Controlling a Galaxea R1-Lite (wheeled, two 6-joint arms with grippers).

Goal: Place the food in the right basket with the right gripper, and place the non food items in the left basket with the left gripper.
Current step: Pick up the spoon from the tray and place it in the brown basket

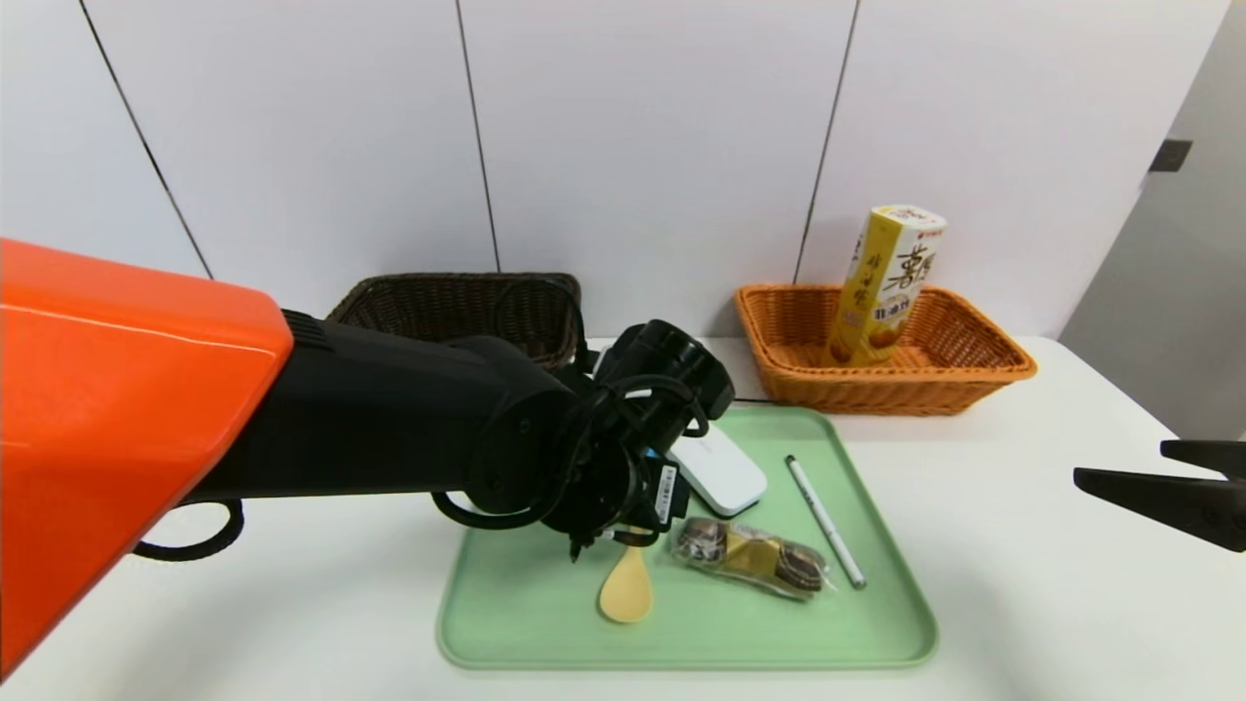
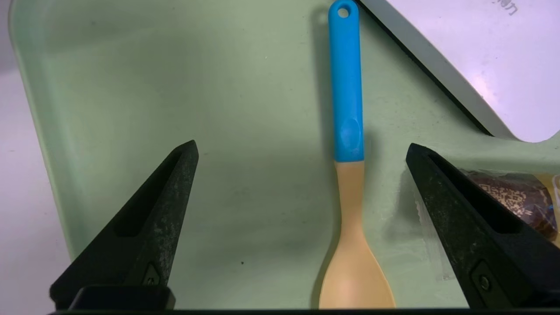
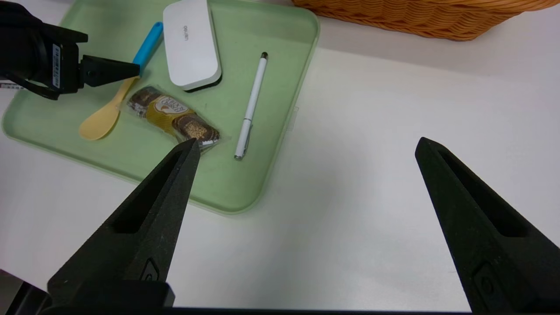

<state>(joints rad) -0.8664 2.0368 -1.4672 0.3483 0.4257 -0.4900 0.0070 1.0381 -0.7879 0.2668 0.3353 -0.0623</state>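
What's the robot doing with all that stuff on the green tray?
It is sorting. The left gripper hangs over the spoon on the green tray, jaws wide open, nothing held. A chocolate pack, a pen and a white box wait there too. A snack carton already stands in the orange basket. The right gripper waits open beside the tray.

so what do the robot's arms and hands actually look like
The left arm has a glossy orange shell nearer the body, then matte black casing, with black cables looped around the wrist and a white barcode sticker. The left hand and the right hand each end in two black, tapering wedge-shaped fingers with a slot along the inner side.
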